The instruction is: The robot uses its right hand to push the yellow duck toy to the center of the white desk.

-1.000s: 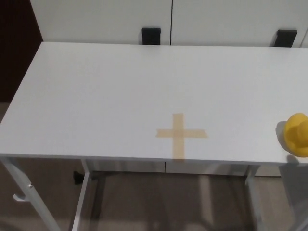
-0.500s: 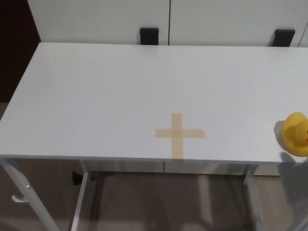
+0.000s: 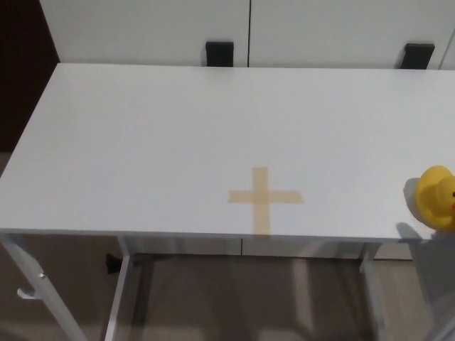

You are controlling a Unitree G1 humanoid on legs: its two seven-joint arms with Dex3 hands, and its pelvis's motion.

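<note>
The yellow duck toy (image 3: pixel 437 197) sits on the white desk (image 3: pixel 178 135), far over on the right side and close to the front edge. Part of it is cut off by the side of the picture, so only some of its round body shows. A small orange and dark spot on its right side may be the beak and eye, but it is too small to be sure.

No robot hand shows in the head view, neither the left one nor the right one. So the duck has no hand near it that can be seen, and nothing can be said about how the fingers are set.

A tan tape cross (image 3: pixel 264 199) is stuck flat on the desk, near the front edge and a bit right of the middle. The duck is well apart from the cross, off to its right.

Behind the desk there are white cabinet doors (image 3: pixel 142 28). Two black blocks (image 3: pixel 220 52) show just past the back edge of the desk, one near the middle and one at the far right. Below the desk top are its pale metal legs (image 3: pixel 121 291) and a brownish floor (image 3: pixel 234 298).
</note>
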